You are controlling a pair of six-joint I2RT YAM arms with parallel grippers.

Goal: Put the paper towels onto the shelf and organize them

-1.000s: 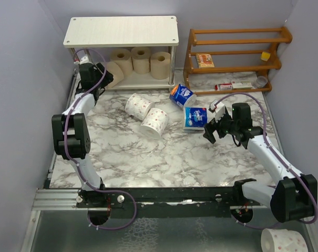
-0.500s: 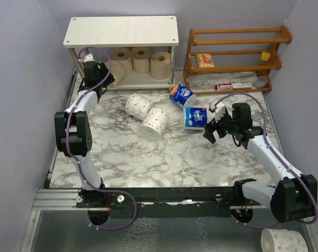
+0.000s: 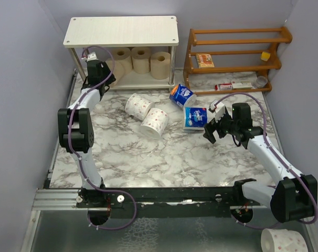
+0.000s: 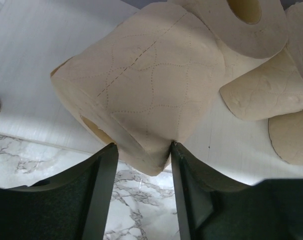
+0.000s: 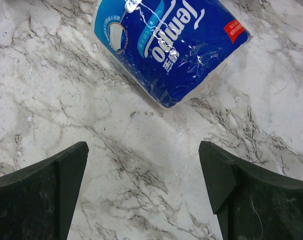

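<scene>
The shelf (image 3: 122, 30) stands at the back left. Three tan rolls (image 3: 141, 59) stand on its lower board (image 3: 132, 83). My left gripper (image 3: 102, 76) is at the lower tier's left end, closing on the lower corner of a tan roll (image 4: 151, 85). That roll lies on the lower board (image 4: 36, 60) beside other tan rolls (image 4: 261, 85). My left gripper's (image 4: 142, 160) jaws are on both sides of its corner. My right gripper (image 3: 211, 131) is open and empty over the marble, just below a blue-wrapped roll (image 5: 171, 45). Its jaws (image 5: 142, 150) are wide apart.
Two white pink-dotted rolls (image 3: 137, 105) (image 3: 155, 122) lie mid-table. Two blue-wrapped rolls (image 3: 181, 95) (image 3: 195, 117) lie to their right. An orange-brown wooden rack (image 3: 235, 58) with small items stands at the back right. Another dotted roll (image 3: 282, 241) lies off the table, bottom right.
My left gripper has moved a little right and further in under the shelf's top board. The right arm has not moved.
</scene>
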